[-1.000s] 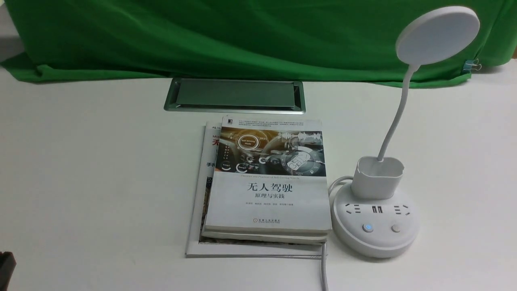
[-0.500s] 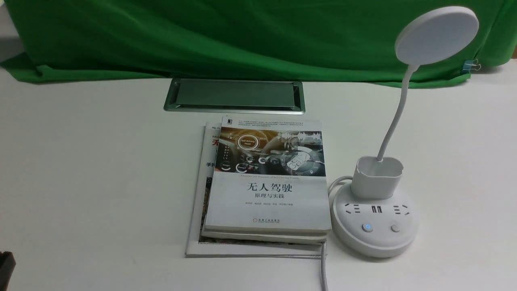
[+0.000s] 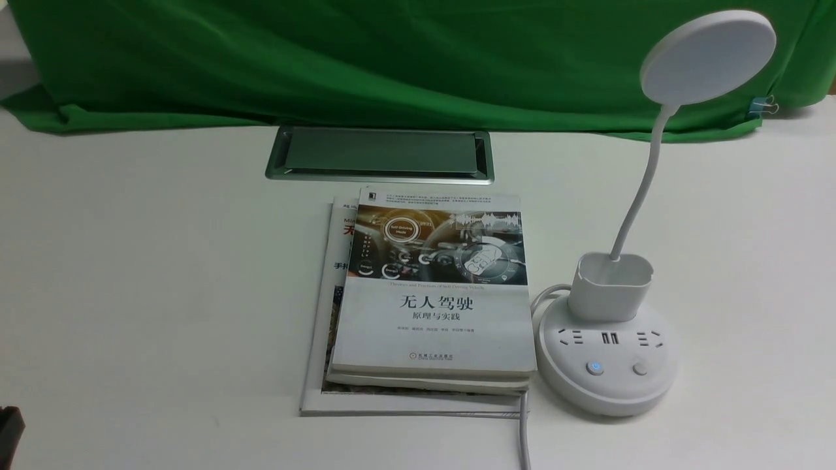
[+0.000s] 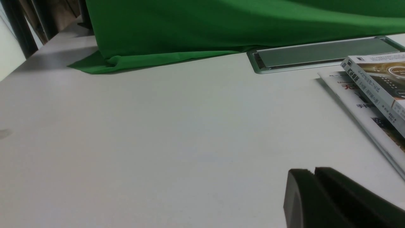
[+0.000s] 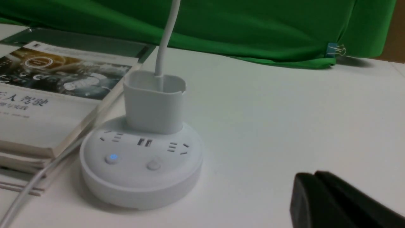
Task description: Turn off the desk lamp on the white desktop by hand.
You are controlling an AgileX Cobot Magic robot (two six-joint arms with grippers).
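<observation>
Books (image 3: 434, 287) stacked at the centre of the white counter (image 3: 144, 261) carry the clearest writing here: the top cover reads 无人驾驶, with 原理与实践 beneath it, below a dashboard photograph bearing a small line of English too fine to read. A thinner publication (image 3: 330, 307) lies under the stack, its red and black characters mostly covered.

Just to the right of the books, almost touching them, stands the desk lamp (image 3: 607, 352). Its round base holds two sockets, a pair of USB ports and two buttons; the button nearer the books (image 3: 594, 367) glows blue, while the other (image 3: 640, 369) is unlit. A cup-shaped holder (image 3: 610, 286) rises from the back of the base, and a thin neck curves up to the disc head (image 3: 708, 55), which stands against the green cloth (image 3: 392, 59). The lamp's white cord (image 3: 524, 431) runs along the books' right edge toward the near side of the counter.

Beyond the books, a silver-framed grey hatch (image 3: 379, 155) is set into the counter. A small blue binder clip (image 3: 761, 104) grips the cloth far right of the books.

Left pincer (image 4: 314, 172) sits low over bare counter well left of the books, fingers pressed together. Right pincer (image 5: 314, 175) hovers right of the lamp base, apart from it, fingers likewise together.
</observation>
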